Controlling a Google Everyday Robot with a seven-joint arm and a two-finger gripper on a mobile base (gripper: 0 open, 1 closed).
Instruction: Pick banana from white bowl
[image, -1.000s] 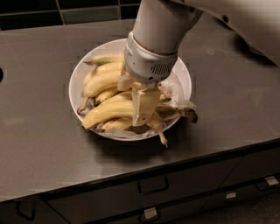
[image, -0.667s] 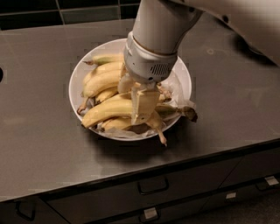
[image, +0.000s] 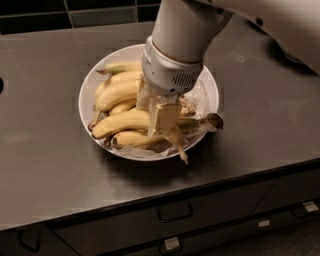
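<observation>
The white bowl sits on the dark counter, lined with crinkled paper and holding several bananas. The banana, plump and evenly yellow, lies across the front of the bowl, its thin brown-tipped stem reaching over the right rim. My gripper is down inside the bowl, right over the banana's stem end and touching it. The white wrist above hides the middle of the bowl. Slimmer bananas lie behind and to the left, and another lies in front.
The bowl stands on a dark grey counter, with drawers below its front edge. A dark tiled wall runs along the back. The arm comes in from the upper right.
</observation>
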